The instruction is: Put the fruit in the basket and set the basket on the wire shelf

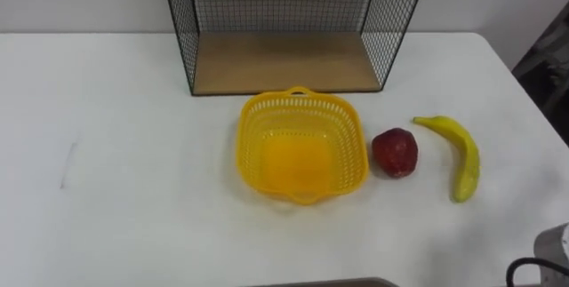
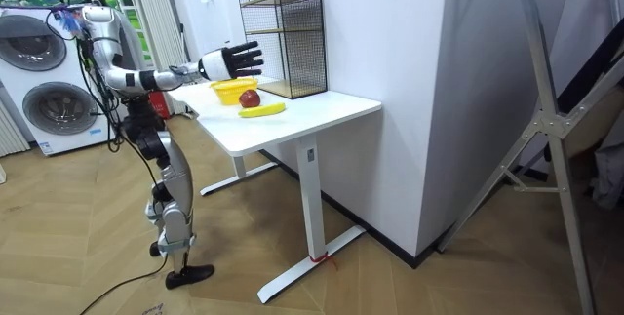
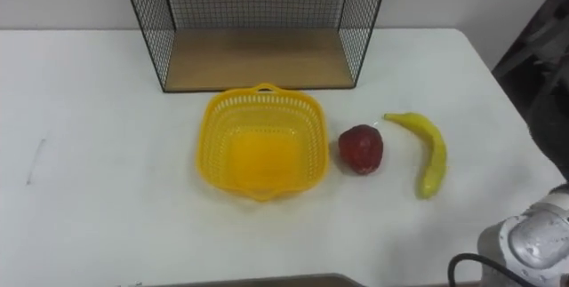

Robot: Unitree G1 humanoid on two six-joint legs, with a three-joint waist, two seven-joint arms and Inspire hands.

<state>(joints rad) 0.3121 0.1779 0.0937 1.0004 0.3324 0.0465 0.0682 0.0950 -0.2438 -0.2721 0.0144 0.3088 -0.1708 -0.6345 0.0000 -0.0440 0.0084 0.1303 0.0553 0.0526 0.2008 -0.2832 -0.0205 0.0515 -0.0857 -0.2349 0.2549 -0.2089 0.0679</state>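
Banana [image 1: 464, 158] beyond raised right hand [image 2: 226, 62]

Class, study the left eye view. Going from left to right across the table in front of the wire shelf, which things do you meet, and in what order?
First the yellow basket, then the red fruit, then the banana.

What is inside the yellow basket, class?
Nothing: the yellow basket is empty, its whole floor visible. The red fruit and banana lie on the table beside it.
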